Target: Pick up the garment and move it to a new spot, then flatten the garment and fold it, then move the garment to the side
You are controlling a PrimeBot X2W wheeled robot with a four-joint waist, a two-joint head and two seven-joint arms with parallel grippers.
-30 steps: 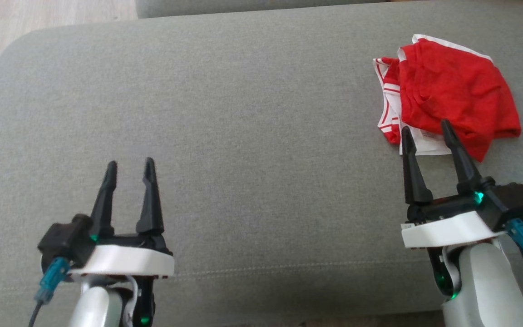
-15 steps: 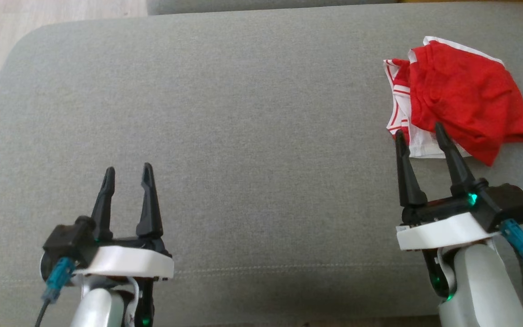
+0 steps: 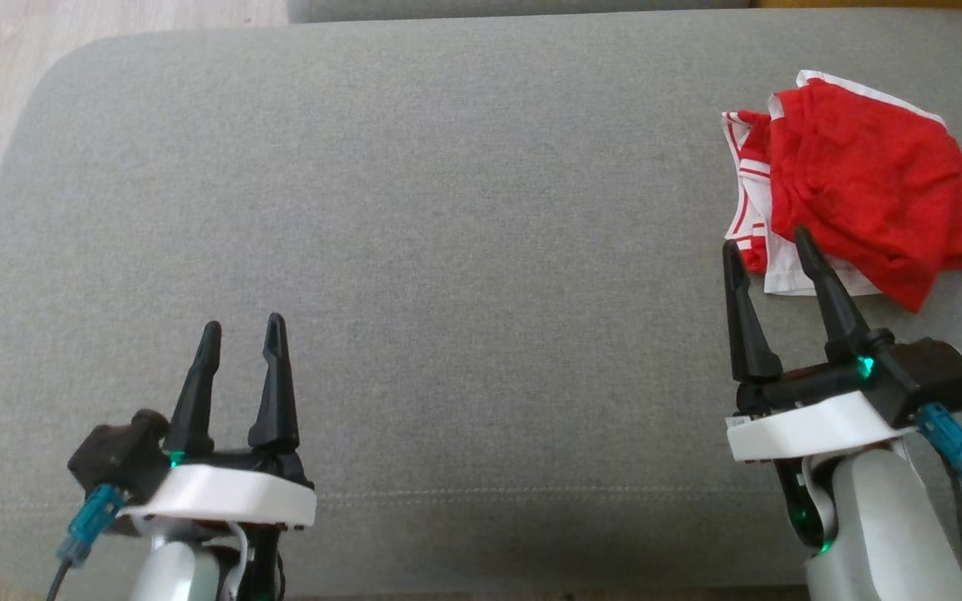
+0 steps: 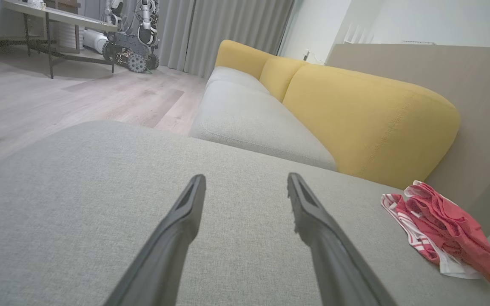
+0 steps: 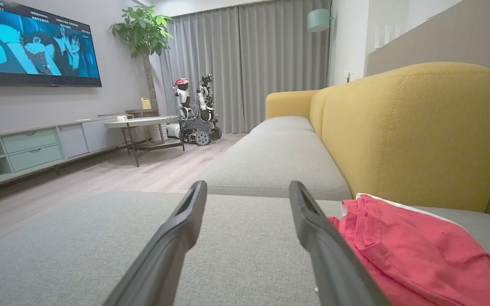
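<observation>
Soft, even daylight – faint shadows, wide-angle wrist-view stretching.

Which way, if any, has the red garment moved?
No. The red garment and the far edge of the grey cushion slid right together in the head view, so the camera moved.

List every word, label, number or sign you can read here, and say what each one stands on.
On the wall-mounted flat television screen: white characters along the top edge and a short caption lower down, both too small and blurred to read.
On the crumpled red and white cloth garment: no legible print or label.
No text here can be read.
</observation>
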